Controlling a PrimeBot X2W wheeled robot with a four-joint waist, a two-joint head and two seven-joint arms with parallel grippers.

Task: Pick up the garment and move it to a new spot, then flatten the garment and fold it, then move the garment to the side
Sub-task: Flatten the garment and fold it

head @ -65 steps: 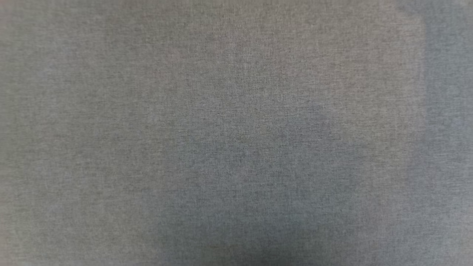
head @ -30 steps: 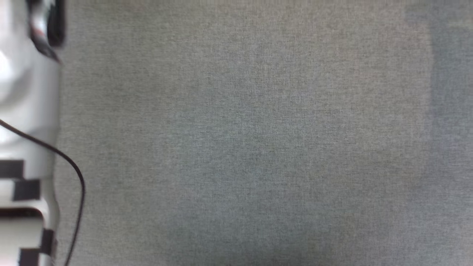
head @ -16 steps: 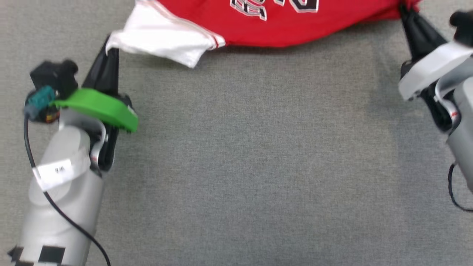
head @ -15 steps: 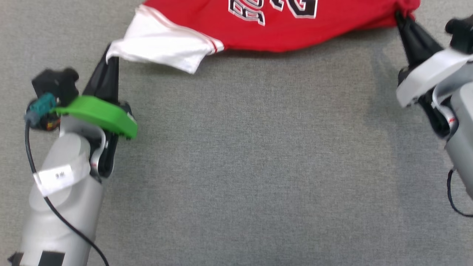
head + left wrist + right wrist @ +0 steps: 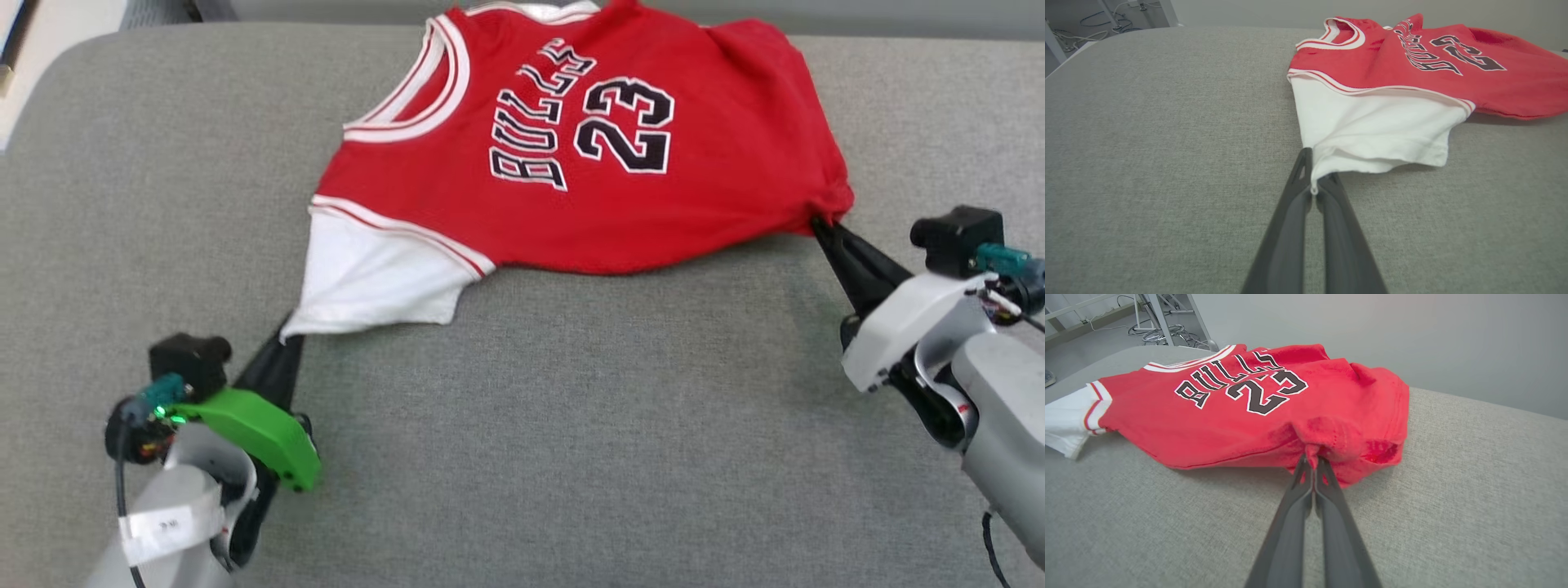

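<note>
Toward twelve o'clock on the grey fabric bench (image 5: pixel 571 457) lies the white-sleeved red jersey T-shirt (image 5: pixel 571 188), the left end effector (image 5: pixel 284 331) clamped on its sleeve hem at seven o'clock, the right end effector (image 5: pixel 816 227) clamped on its bottom hem at three; pulling both outward evenly, low, should flatten it.

On grey woven-fabric padded surface (image 5: pixel 571 457), far middle: red jersey T-shirt with white short sleeves and black "BULLS 23" print (image 5: pixel 571 163), print side up, neck opening toward far left, hem toward right. At T-shirt's near-left corner: one sleeve. At that sleeve's hem corner, pinching it: left gripper with two dark fingers (image 5: pixel 286 331). At bunched hem corner on right, pinching it: right gripper (image 5: pixel 816 227). Between both grippers, in front of T-shirt: bare surface. Behind surface: pale flat wall (image 5: pixel 1372 335).
</note>
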